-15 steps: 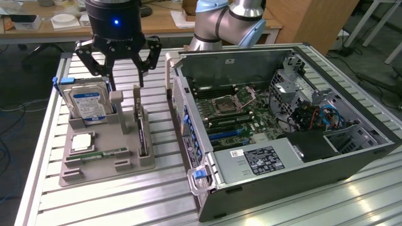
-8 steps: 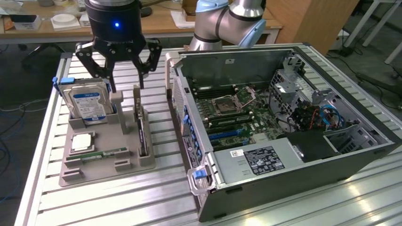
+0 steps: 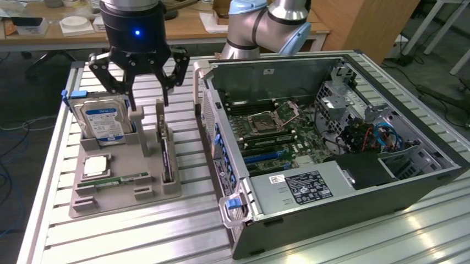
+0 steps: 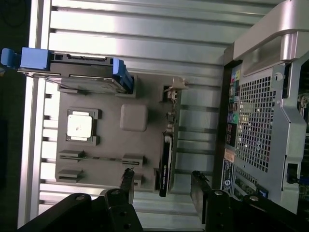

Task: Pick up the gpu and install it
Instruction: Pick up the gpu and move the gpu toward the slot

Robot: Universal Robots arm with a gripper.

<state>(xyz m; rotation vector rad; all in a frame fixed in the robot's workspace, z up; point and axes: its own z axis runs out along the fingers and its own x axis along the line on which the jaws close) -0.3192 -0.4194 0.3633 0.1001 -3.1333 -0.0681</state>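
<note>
- Gripper [image 3: 147,96] hovers above the parts tray [image 3: 129,159], jaws wide apart, nothing held.
- The gpu [image 3: 166,149] stands on edge in its tray slot, near the hard drive [image 3: 103,122].
- Risk: an off-centre descent could clip the drive or tip that thin card.

Ribbed shiny metal table [image 3: 147,236]; matt grey plastic tray [image 3: 129,159]; metal hard drive [image 3: 103,118], glossy paper label; matt black gpu [image 4: 165,166]; perforated metal computer case [image 4: 256,125].
</note>
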